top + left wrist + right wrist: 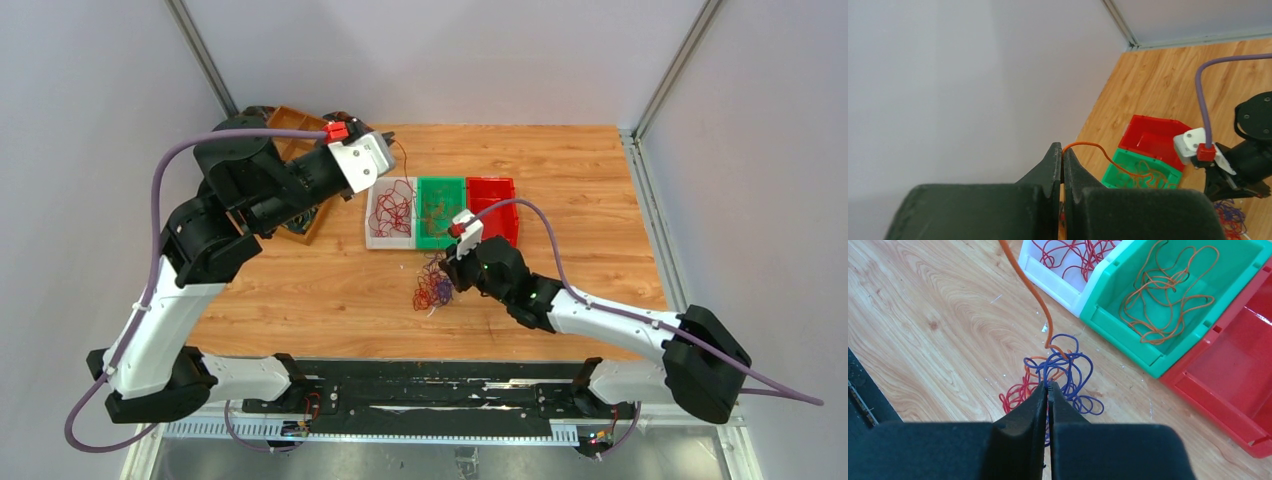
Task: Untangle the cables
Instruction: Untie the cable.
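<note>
Clump of cables point(432, 290): thin, limp strands in purple, red and orange, looped loosely; lies on the table just in front of the bins.
Orange wire point(1021, 271): smooth single strand rising out of the clump, up to the left gripper.
Left gripper point(1062, 148): dark matte wedge jaws pinched on the orange wire, raised high above the bins.
Right gripper point(1048, 385): jaws pressed together, tips in the clump; which strand is caught cannot be told.
White bin point(1050, 285): glossy plastic, holds red loops.
Green bin point(1120, 340): orange loops inside.
Red bin point(1228, 370): far right of the row.
Table point(330, 290): grained wood, bare boards left and right of the clump.
</note>
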{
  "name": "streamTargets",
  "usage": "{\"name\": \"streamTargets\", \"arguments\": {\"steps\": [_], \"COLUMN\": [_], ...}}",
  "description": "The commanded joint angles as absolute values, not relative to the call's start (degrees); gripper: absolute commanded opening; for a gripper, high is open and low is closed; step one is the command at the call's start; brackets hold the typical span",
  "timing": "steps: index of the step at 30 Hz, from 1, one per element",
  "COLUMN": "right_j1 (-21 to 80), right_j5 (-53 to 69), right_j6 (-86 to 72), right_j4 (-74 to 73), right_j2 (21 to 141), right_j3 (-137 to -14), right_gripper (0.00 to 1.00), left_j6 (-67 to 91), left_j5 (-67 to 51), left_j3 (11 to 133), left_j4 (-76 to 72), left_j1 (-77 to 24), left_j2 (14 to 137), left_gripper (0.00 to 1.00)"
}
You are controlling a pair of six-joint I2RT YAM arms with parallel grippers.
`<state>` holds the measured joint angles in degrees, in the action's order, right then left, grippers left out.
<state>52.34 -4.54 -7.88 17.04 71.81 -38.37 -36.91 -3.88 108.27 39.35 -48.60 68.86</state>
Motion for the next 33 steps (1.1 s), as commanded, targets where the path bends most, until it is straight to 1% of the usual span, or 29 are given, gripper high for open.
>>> {"name": "streamTargets", "arguments": {"steps": [1, 7, 10, 17, 25, 29, 33], "right_j1": [51.6, 51.6, 51.6, 51.6, 51.6, 51.6, 51.6], "right_j5": [-5.6, -6.2, -6.2, -8.1, -13.9, -16.4, -19.6], "right_j6": [-10.3, -14.7, -17.1, -21.2, -28.0, -30.0, -31.4], "right_j4": [19.2, 18.4, 19.0, 18.1, 15.2, 13.2, 10.3], "right_j2": [68.1, 63.3, 61.0, 58.4, 58.1, 57.5, 57.4], "right_j3": [-34.3, -28.8, -25.0, -20.2, -15.4, -14.2, -14.7], "right_gripper": [0.01, 0.01, 0.01, 0.01, 0.01, 0.01, 0.01], "left_j6": [-39.4, -43.0, -45.2, -50.4, -56.1, -56.9, -57.9], "left_j5": [-1.1, 3.9, 7.2, 12.7, 15.0, 15.0, 14.8], "left_j3": [113.2, 121.0, 122.9, 126.7, 130.0, 135.9, 139.1], "left_j4": [38.4, 38.0, 34.8, 19.5, 1.8, -2.2, -7.7], "left_j1": [-49.0, -49.0, -49.0, -49.0, -49.0, -49.0, -49.0], "left_j2": [68.9, 72.0, 72.9, 74.2, 76.5, 79.3, 81.3], "left_gripper": [0.00, 0.00, 0.01, 0.01, 0.01, 0.01, 0.01]}}
